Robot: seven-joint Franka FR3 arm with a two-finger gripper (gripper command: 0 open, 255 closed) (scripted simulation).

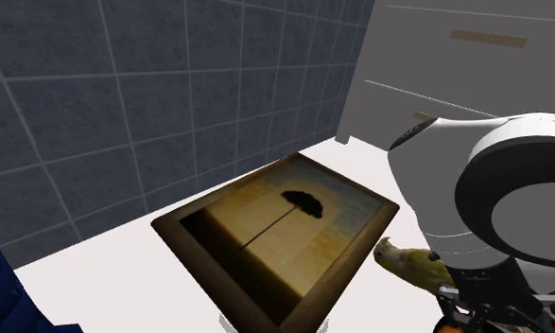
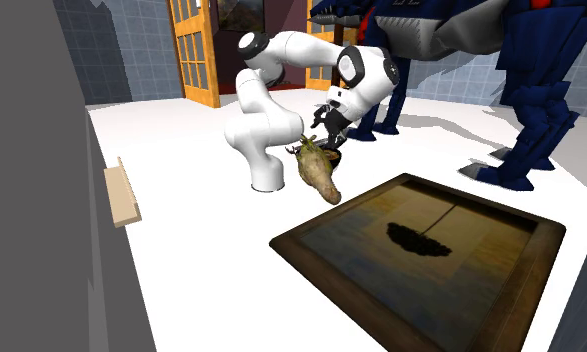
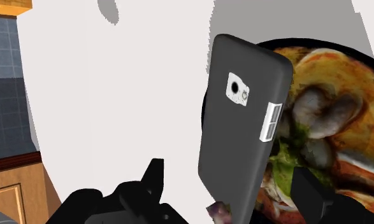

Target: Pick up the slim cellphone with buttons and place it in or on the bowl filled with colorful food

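My claw (image 3: 230, 173) stands apart, clear of the dark cellphone (image 3: 239, 127), so I judge it free to settle onto the food bowl (image 3: 345, 48)

you're working in flat, even light, and everything is sharp from edge to edge. in the wrist view the white floor (image 3: 147, 95) reads bright, broken by hard-edged grey shadow patches near the cellphone (image 3: 236, 159), whose dark back shades gently across its width. in the shoulder view the tiled wall (image 1: 95, 113) is dim, and the framed picture (image 1: 294, 222) darkens toward its near corner. the second exterior view is brightest, its lines straight.
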